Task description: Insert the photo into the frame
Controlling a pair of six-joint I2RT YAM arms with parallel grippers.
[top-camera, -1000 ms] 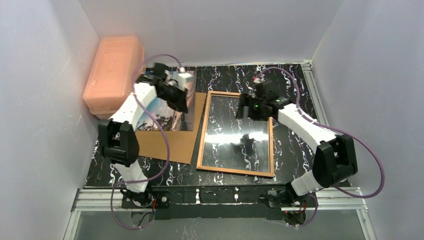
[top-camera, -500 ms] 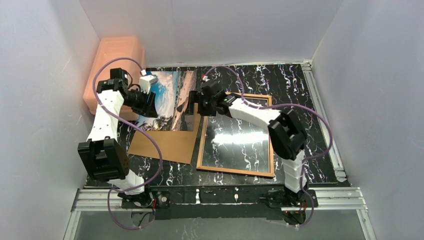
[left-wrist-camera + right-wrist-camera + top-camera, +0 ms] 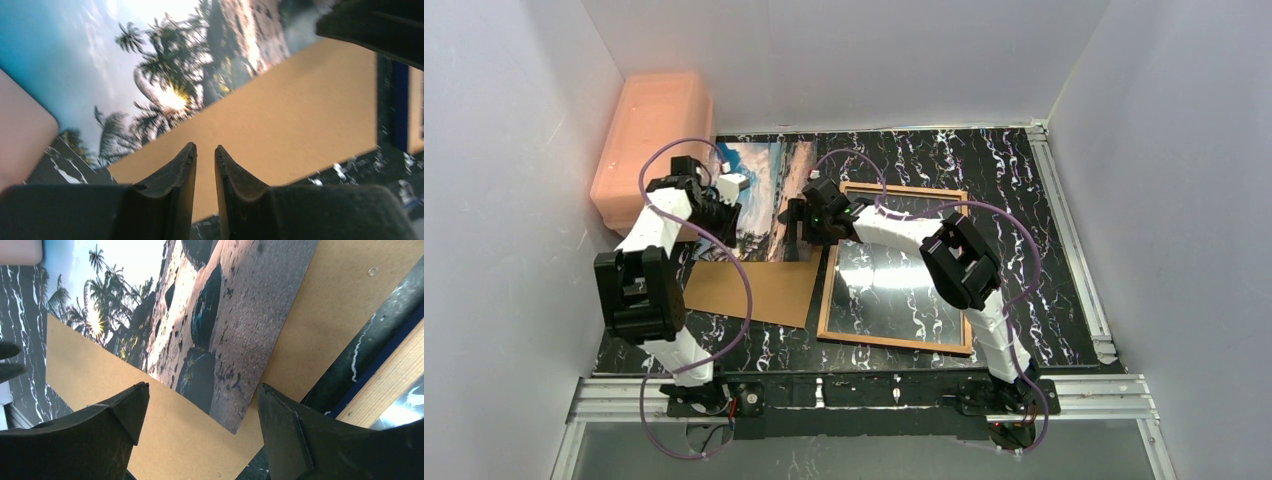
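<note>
The photo (image 3: 764, 190), a glossy beach print, lies flat at the back left, its near part resting on the brown backing board (image 3: 754, 290). The frame (image 3: 894, 340) lies flat to the right of the photo, wood-brown edges up, with glazing that reflects light. My left gripper (image 3: 727, 203) hovers at the photo's left side. In the left wrist view its jaws (image 3: 205, 147) stand only narrowly apart, empty, over the board (image 3: 290, 115), below the photo (image 3: 150, 65). My right gripper (image 3: 797, 228) is wide open and holds nothing. It hangs (image 3: 202, 387) over the photo's near right corner (image 3: 235, 405).
A pink plastic container (image 3: 654, 135) stands against the left wall behind the left arm. The frame's navy border and wood edge (image 3: 395, 385) run just right of the right gripper. White walls close in the black marbled table (image 3: 1014, 220) on three sides.
The left gripper drew back across the photo to its left side. The right arm swung left from over the frame to the photo's right edge.
</note>
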